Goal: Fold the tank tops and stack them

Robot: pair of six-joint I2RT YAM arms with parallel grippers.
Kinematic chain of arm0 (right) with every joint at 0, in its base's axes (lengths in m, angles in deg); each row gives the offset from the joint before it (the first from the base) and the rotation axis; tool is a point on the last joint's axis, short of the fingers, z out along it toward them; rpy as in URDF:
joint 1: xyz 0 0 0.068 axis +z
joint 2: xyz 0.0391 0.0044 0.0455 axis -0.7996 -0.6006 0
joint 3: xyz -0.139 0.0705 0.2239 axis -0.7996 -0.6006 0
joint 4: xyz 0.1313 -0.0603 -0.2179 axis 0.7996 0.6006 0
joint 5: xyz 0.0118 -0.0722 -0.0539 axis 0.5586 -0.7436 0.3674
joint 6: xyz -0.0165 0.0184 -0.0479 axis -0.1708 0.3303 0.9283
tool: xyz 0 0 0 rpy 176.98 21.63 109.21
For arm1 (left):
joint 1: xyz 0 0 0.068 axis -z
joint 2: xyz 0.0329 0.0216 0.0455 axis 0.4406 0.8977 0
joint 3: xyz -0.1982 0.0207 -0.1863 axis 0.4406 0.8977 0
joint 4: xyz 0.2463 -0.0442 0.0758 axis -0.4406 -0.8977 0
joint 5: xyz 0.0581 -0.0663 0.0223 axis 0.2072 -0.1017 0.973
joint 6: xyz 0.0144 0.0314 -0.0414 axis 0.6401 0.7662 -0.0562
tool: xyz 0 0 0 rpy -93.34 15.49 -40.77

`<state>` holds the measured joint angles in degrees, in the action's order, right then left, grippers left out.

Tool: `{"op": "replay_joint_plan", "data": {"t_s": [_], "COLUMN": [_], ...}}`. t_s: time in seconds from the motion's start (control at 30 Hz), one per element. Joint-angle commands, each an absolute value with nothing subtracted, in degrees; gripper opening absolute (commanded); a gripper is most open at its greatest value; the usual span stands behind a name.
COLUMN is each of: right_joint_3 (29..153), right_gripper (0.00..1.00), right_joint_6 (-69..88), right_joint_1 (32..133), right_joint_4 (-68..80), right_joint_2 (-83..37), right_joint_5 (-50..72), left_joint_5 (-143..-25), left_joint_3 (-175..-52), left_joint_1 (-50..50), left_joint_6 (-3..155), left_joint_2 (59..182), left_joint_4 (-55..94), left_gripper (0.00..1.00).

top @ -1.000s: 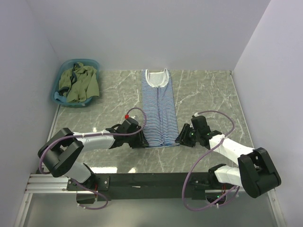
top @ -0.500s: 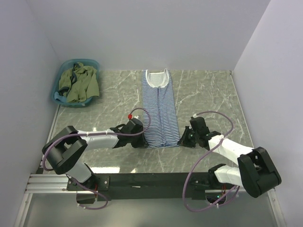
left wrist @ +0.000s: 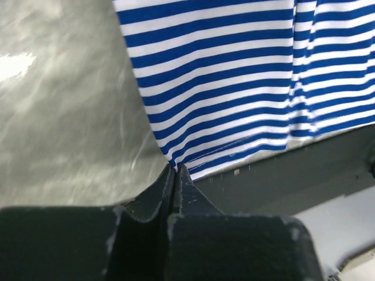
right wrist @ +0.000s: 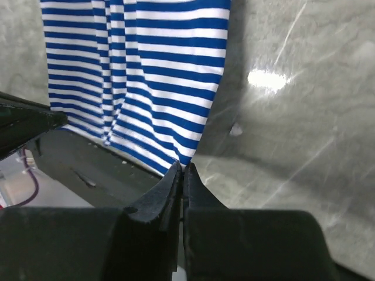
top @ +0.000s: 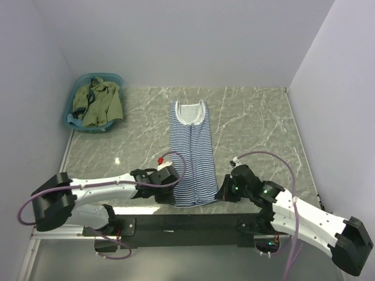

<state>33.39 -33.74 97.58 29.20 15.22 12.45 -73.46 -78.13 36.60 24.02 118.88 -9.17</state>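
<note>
Change: the striped tank top [top: 191,153] has slid toward me since a second ago. Its neckline, which sat close to the far wall, now lies well short of it, and both my arms have drawn back along with it.
Left hand: my left hand [left wrist: 176,170] is pinched tight on the near left corner of the hem, fingers pressed together with only the cloth between them.
Right hand: my right hand [right wrist: 183,167] is clamped the same way on the near right corner.
Shirt now: it lies long and flat down the middle of the counter [top: 258,129], narrowed lengthwise, with a crease running down its centre. Its hem is just short of the near edge, with a strip of counter still showing.
Others: the olive tank top [top: 99,103] is bunched in the basin [top: 115,78] at the far left. A bit of blue shows beneath it, too little to name.
Meaning: I judge the drag has brought the shirt into easier reach, so the crosswise fold can come next.
Risk: the hem corners could slip out if I lift unevenly.
</note>
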Motion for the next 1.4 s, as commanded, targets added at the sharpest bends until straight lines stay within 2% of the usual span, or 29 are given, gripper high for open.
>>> {"op": "replay_joint_plan", "data": {"t_s": [0.0,0.23,0.4,0.87,1.23,1.33,1.37], "right_joint_3": [37.92,49.69,55.67,74.04,92.15,96.2,96.64], "right_gripper": [0.0,0.0,0.0,0.0,0.0,0.09,0.13], "right_joint_6": [-37.34,-32.07,-26.97,-18.18,-16.77,-16.68,-16.77], "right_joint_1": [99.23,98.62,93.27,78.77,72.78,71.64,71.37], "right_joint_4": [34.87,34.17,28.39,19.14,17.91,18.7,18.35], "right_joint_2": [16.87,7.04,-1.56,-27.93,-48.43,-52.38,-53.78], "right_joint_5": [6.9,1.88,3.28,11.1,18.04,18.22,18.39], "left_joint_5": [-71.34,-71.07,-71.6,-74.05,-75.02,-76.51,-76.95], "left_joint_3": [-79.39,-85.1,-92.02,-112.43,-126.32,-127.29,-127.03], "left_joint_1": [36.79,28.45,21.06,6.92,-0.03,-2.06,-3.02], "left_joint_6": [21.95,28.54,35.12,44.54,46.21,47.0,47.88], "left_joint_2": [114.76,116.16,119.67,140.85,156.23,158.17,158.35], "left_joint_4": [-16.32,-14.23,-11.5,-7.55,-4.73,-1.41,-0.08], "left_gripper": [0.01,0.01,0.01,0.01,0.0,0.08,0.16]}}
